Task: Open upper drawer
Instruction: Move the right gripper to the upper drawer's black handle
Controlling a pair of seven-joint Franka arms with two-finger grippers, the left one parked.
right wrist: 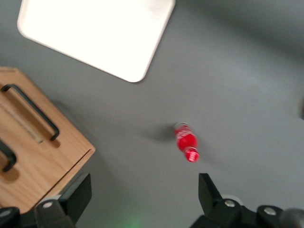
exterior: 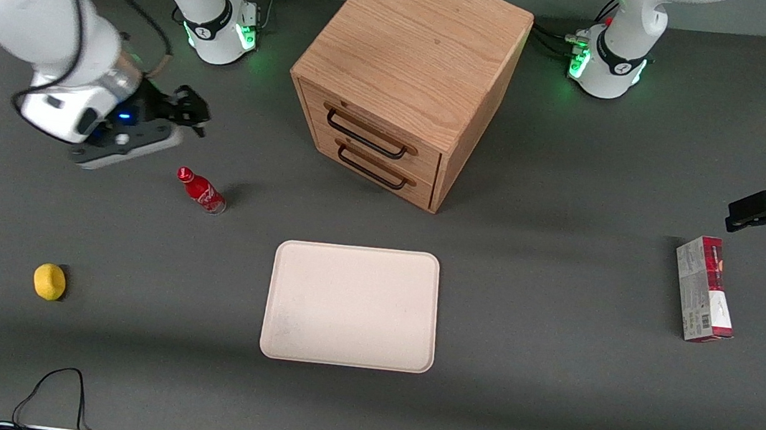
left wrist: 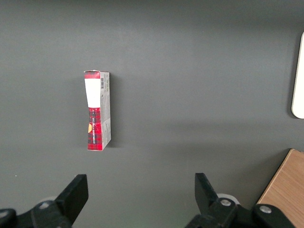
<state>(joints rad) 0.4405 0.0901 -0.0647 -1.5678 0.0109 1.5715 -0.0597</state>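
Observation:
The oak cabinet (exterior: 413,45) stands at the middle of the table, farther from the front camera than the tray. Its upper drawer (exterior: 364,125) is shut, and its thin black wire handle (exterior: 365,137) sits above the identical lower drawer's handle (exterior: 374,168). In the right wrist view the upper handle (right wrist: 5,159) is cut off at the frame edge and the lower handle (right wrist: 33,111) shows whole. My right gripper (exterior: 189,110) hangs open and empty above the table toward the working arm's end, well apart from the cabinet. Its fingers (right wrist: 78,192) stand wide apart with bare table between them.
A small red bottle (exterior: 202,191) stands just nearer the front camera than the gripper and also shows in the right wrist view (right wrist: 186,141). A cream tray (exterior: 275,304) lies in front of the cabinet. A yellow lemon (exterior: 49,281) lies near the working arm's end. A red-and-grey box (exterior: 704,289) lies toward the parked arm's end.

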